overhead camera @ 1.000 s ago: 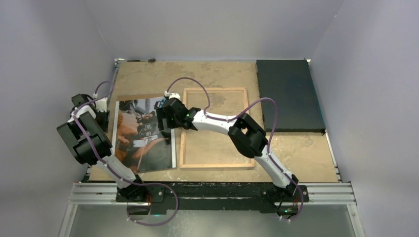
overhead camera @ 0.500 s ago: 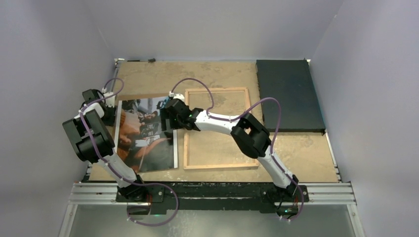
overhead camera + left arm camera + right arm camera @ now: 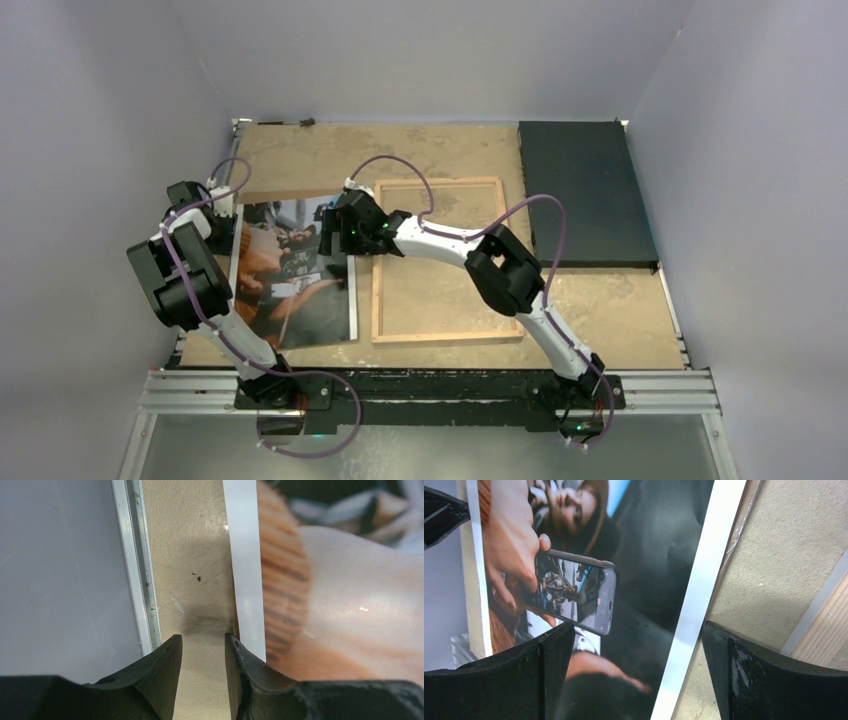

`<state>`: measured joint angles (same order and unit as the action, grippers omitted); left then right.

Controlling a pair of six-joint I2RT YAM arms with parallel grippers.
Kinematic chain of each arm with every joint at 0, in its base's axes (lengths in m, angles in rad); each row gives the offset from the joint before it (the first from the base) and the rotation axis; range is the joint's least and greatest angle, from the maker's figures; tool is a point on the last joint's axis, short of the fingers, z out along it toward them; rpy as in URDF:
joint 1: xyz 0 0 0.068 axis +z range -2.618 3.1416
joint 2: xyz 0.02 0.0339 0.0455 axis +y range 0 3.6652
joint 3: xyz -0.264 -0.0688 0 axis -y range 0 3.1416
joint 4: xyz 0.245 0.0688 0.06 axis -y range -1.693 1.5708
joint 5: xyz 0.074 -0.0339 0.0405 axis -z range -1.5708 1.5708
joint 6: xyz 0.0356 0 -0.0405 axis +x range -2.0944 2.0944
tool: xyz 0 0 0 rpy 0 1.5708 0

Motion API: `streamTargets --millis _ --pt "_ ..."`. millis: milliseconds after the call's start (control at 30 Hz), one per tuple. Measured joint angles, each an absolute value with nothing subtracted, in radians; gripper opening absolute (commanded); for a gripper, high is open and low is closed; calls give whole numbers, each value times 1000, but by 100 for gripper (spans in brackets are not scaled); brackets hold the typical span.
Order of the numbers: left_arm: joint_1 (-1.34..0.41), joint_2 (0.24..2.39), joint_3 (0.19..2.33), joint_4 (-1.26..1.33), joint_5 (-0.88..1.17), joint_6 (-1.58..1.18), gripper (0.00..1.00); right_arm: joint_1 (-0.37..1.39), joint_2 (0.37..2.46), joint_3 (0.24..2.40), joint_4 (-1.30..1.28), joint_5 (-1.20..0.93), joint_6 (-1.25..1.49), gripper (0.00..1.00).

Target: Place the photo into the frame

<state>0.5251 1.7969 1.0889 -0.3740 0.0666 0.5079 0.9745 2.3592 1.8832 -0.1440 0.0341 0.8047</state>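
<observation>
Nothing framed yet: the photo point(image 3: 295, 275) lies flat on the table point(image 3: 420, 150) just left of the frame point(image 3: 445, 336), right gripper point(image 3: 634, 630) spread wide over its right border, left gripper point(image 3: 202, 637) part-open and empty at its left edge, so lifting and seating remain.

Overhead view, close wrist views, sharing photo point(image 3: 300, 305)

The right claw point(image 3: 332, 236) hides part of the photo point(image 3: 288, 290).
</observation>
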Motion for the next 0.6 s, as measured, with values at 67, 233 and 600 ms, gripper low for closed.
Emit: streamTargets --millis 67,233,600 --pt "525 1796 1086 -373 71 508 32 970 2359 1883 -141 23 818 98" --pt "525 1790 1074 -363 82 508 31 951 2332 1810 -59 -36 865 98" --pt "525 1778 1053 -344 93 509 28 912 2283 1679 86 -189 955 97"
